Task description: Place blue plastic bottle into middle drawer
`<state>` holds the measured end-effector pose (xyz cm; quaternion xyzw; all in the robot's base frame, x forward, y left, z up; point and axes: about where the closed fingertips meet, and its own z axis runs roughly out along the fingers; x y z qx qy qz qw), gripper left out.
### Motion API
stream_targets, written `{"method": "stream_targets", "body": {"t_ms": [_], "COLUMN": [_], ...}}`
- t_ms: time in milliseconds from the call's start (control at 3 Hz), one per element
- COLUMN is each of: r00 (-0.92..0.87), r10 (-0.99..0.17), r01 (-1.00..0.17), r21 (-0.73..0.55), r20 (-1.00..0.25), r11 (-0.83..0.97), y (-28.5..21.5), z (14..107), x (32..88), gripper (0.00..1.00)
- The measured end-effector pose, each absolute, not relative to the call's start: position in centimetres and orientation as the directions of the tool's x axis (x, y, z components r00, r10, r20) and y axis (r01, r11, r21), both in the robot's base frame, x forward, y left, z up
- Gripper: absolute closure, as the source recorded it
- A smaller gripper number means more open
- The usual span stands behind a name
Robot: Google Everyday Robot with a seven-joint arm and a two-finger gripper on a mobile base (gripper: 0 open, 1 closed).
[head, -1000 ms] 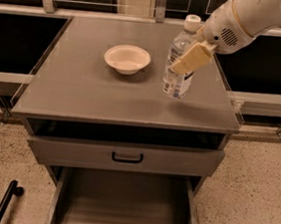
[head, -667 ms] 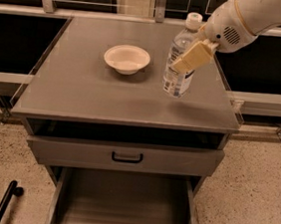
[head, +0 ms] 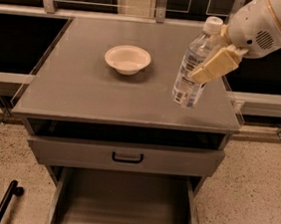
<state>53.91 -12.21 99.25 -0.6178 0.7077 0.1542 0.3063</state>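
Bottle (head: 187,86) now further right, tilted harder, cap up-right, over table (head: 83,88) near right front corner. Gripper (head: 205,66) at mid-body, jaws clamped on bottle. Likely light, thin-walled, slick: hold at label, squeeze gently. Drawer (head: 125,207) open, well below.

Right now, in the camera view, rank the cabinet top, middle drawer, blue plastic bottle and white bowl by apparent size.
1. cabinet top
2. middle drawer
3. blue plastic bottle, held tilted over the top's right side by the gripper; nearness may inflate it
4. white bowl
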Motion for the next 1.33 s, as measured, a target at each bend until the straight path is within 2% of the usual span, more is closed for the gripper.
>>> {"method": "stream_targets", "body": {"t_ms": [333, 1333], "r00": [-0.042, -0.010], "r10": [-0.774, -0.769], "r01": [-0.976, -0.978], "r21": [-0.140, -0.154], "r20": [-0.632, -0.640], "r11": [0.167, 0.141], "y": [-12.8, -11.0], "z": [100.1, 99.0], "x": [50.0, 47.1], "gripper": [1.00, 1.00]}}
